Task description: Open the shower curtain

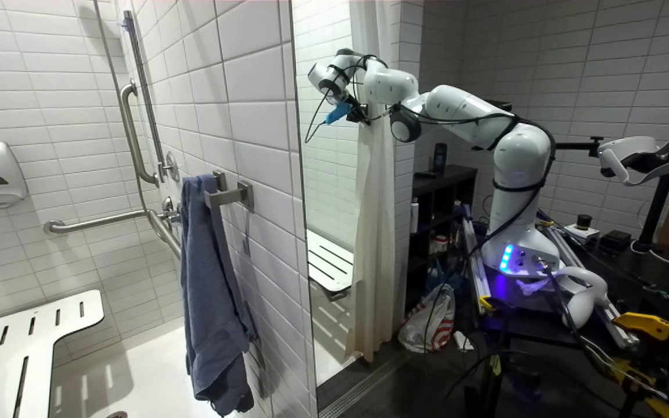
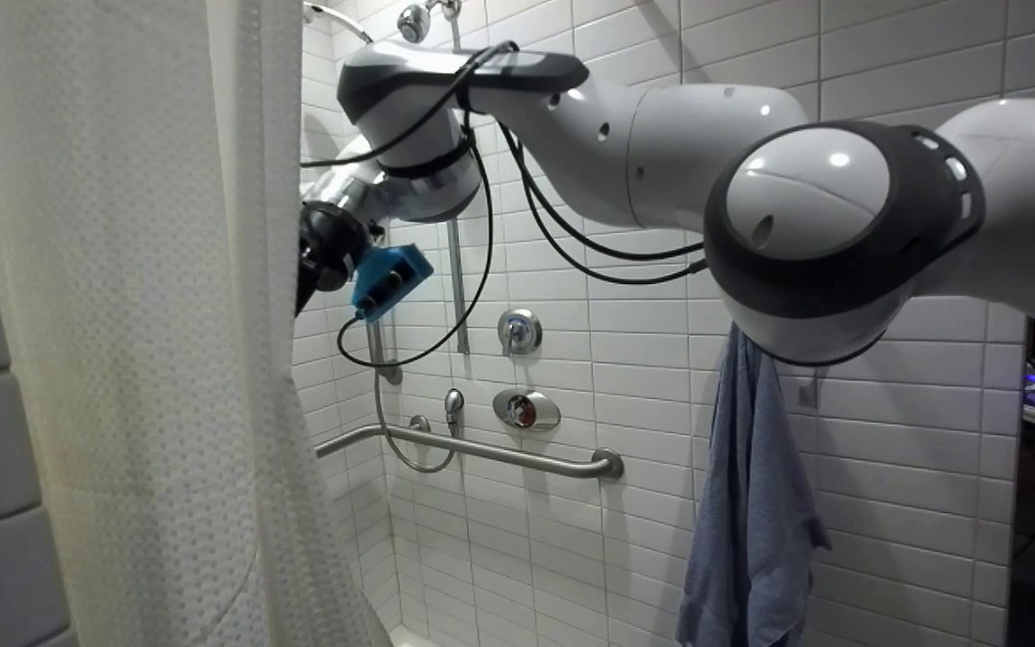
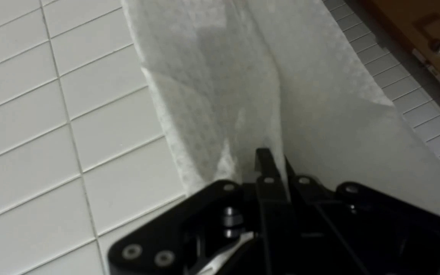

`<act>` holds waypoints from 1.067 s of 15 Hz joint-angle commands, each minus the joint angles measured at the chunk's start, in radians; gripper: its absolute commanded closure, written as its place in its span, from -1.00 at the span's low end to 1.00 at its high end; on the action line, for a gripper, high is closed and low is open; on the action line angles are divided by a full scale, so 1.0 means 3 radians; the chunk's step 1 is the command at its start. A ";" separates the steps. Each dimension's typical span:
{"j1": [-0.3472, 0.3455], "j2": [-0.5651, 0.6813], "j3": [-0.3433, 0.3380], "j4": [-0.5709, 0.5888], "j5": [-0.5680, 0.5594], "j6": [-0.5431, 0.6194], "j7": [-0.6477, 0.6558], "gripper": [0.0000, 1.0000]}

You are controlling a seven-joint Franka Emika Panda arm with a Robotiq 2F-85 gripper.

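Note:
The off-white shower curtain (image 1: 376,244) hangs in soft vertical folds, gathered beside the tiled wall end at the shower opening. It fills the left side of an exterior view (image 2: 149,359) and shows as two spread sides in the wrist view (image 3: 212,95). My gripper (image 3: 278,164) has its fingers nearly together with a fold of the curtain pinched between them. In an exterior view the gripper (image 1: 364,116) is at the curtain's upper part, with the cloth drawn in there. In an exterior view the fingertips are hidden behind the curtain; only the wrist and blue camera mount (image 2: 389,280) show.
A blue-grey towel (image 1: 212,290) hangs on a wall hook (image 1: 230,196). Grab bars (image 2: 499,456) and shower controls (image 2: 519,332) are on the tiled wall. A slotted shower seat (image 1: 330,261) stands inside. A dark shelf (image 1: 445,180) and plastic bag (image 1: 430,319) are near the arm's base.

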 commanded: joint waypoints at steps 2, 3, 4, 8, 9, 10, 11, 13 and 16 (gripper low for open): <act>0.0163 0.0104 -0.0082 -0.0037 -0.0084 0.0184 -0.0152 0.99; 0.0185 0.0114 -0.0090 -0.0040 -0.0090 0.0229 -0.0152 0.99; 0.0202 0.0130 -0.0089 -0.0045 -0.0090 0.0270 -0.0174 0.99; 0.0247 0.0145 -0.0079 -0.0061 -0.0089 0.0340 -0.0261 0.99; 0.0250 0.0141 -0.0077 -0.0066 -0.0090 0.0329 -0.0288 0.99; 0.0251 0.0140 -0.0070 -0.0069 -0.0084 0.0316 -0.0319 0.99; 0.0254 0.0137 -0.0070 -0.0072 -0.0084 0.0305 -0.0341 0.99; 0.0258 0.0134 -0.0064 -0.0078 -0.0081 0.0284 -0.0398 0.99; 0.0265 0.0133 -0.0058 -0.0086 -0.0076 0.0265 -0.0464 0.99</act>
